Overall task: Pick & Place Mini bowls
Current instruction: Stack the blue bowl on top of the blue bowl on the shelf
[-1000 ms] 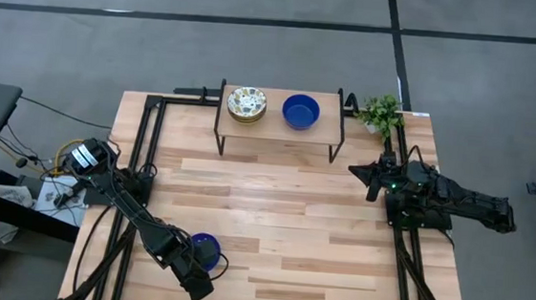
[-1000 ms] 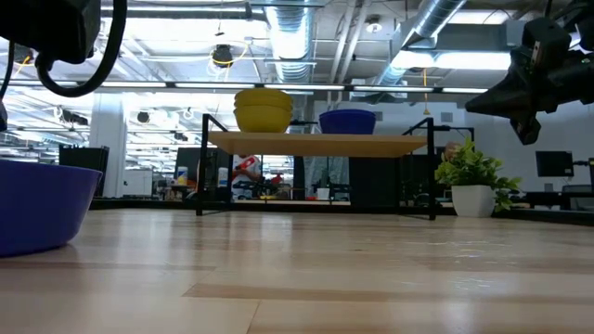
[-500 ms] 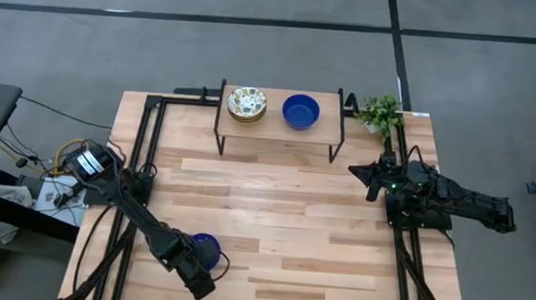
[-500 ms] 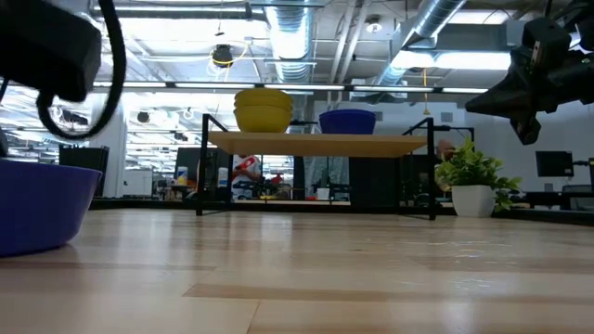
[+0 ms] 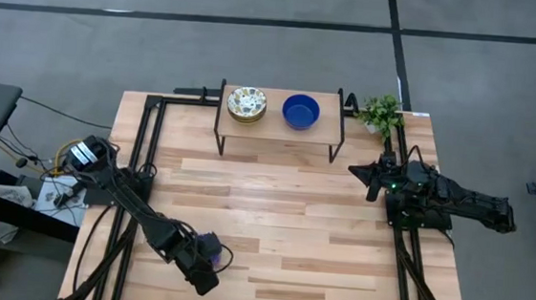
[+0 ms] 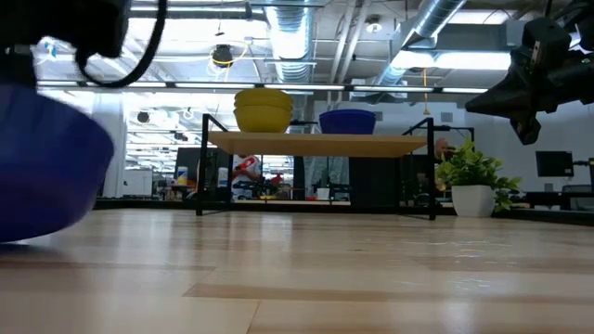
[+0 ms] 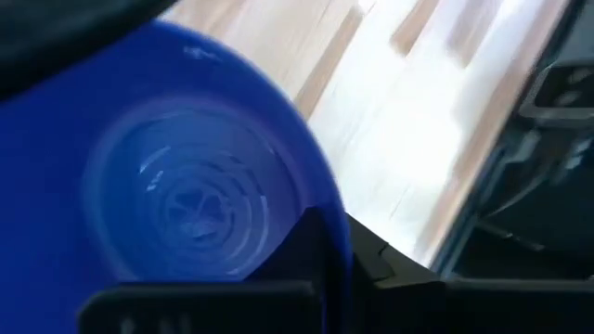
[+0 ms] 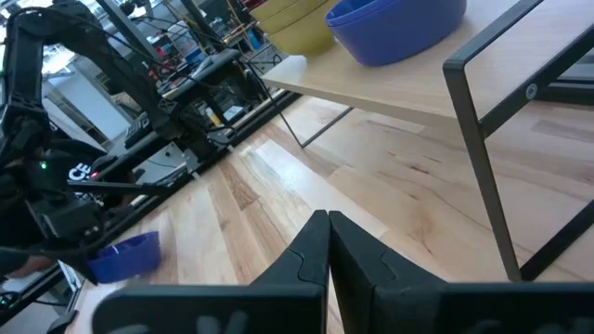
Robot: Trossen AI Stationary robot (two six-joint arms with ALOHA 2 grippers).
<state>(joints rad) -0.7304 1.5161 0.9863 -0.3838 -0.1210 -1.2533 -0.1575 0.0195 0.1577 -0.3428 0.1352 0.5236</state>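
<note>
From above, the left end effector (image 5: 204,260) is reaching over the near left part of the wooden bench (image 5: 282,218) and covering most of a blue mini bowl (image 5: 211,245), of which only a sliver is showing. The right end effector (image 5: 365,177) is waiting by the bench's right edge, near the potted plant (image 5: 380,112). On the raised shelf (image 5: 280,122) at the far side, a stack of floral mini bowls (image 5: 247,103) is sitting just beside a second blue bowl (image 5: 301,111).

At bench height, the gripped blue mini bowl (image 6: 46,162) is filling the picture's left edge, tilting, with its underside close to the bench surface (image 6: 325,269); whether it is touching cannot be told. The shelf (image 6: 316,143) is carrying the yellowish stack (image 6: 263,109) and the other blue bowl (image 6: 348,121), with the plant (image 6: 473,181) off to the side.

From the left wrist, the blue mini bowl (image 7: 176,195) is taking up most of the picture, and one dark finger (image 7: 311,246) is pressing against its rim, so this end effector is pinching the bowl.

From the right wrist, the right end effector (image 8: 328,243) is showing its fingers pressed together, gripping nothing. The shelf's blue bowl (image 8: 394,28) is standing beside the stack (image 8: 292,26), and the far blue bowl (image 8: 125,255) is showing under the left arm.
</note>
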